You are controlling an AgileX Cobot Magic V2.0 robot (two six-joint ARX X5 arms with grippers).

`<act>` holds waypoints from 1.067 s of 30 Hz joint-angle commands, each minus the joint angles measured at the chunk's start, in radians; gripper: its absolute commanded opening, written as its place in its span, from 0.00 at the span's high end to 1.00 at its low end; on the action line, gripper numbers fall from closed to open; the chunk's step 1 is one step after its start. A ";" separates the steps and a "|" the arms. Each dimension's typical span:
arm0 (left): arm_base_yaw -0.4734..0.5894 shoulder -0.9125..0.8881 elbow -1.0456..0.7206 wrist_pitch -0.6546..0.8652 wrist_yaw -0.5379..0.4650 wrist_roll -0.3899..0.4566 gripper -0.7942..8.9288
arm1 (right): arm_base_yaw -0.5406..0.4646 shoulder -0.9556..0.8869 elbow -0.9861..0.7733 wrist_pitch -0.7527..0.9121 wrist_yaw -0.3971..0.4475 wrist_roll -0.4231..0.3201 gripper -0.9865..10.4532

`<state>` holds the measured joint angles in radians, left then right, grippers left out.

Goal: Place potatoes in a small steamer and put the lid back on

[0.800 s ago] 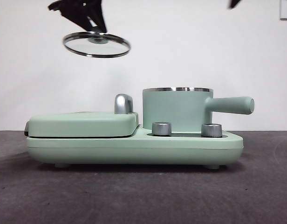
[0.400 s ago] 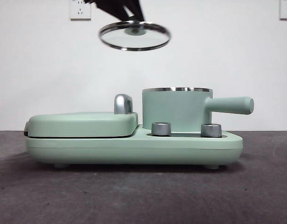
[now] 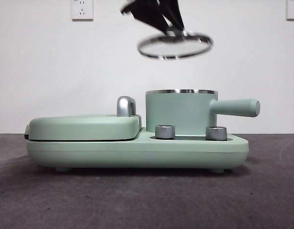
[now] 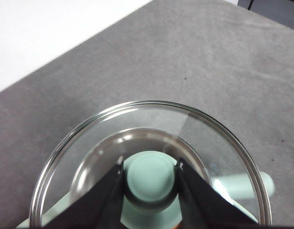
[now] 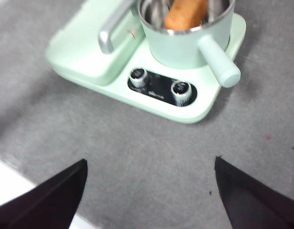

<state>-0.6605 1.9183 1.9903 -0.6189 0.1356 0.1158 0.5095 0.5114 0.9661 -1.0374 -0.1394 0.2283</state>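
I see the potato (image 5: 186, 14) already lying in the small steamer (image 3: 181, 112), so what's left is the lid (image 3: 174, 46), which my left gripper (image 4: 150, 177) grips by its knob high above the pot, while the right gripper (image 5: 149, 191) waits wide open and empty.

A mint-green griddle unit (image 3: 137, 150) with two silver knobs (image 3: 165, 131) sits on grey table (image 3: 137, 200).
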 commanded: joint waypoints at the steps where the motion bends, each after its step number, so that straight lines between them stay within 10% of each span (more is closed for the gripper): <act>1: -0.015 0.048 0.023 0.071 0.003 0.010 0.87 | 0.006 -0.020 0.008 0.012 -0.003 0.029 0.55; 32: -0.006 0.175 0.023 0.081 -0.024 0.033 0.87 | 0.006 -0.039 0.008 0.012 -0.003 0.050 0.55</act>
<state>-0.6624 2.0712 1.9877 -0.5587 0.1093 0.1390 0.5095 0.4683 0.9661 -1.0355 -0.1394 0.2668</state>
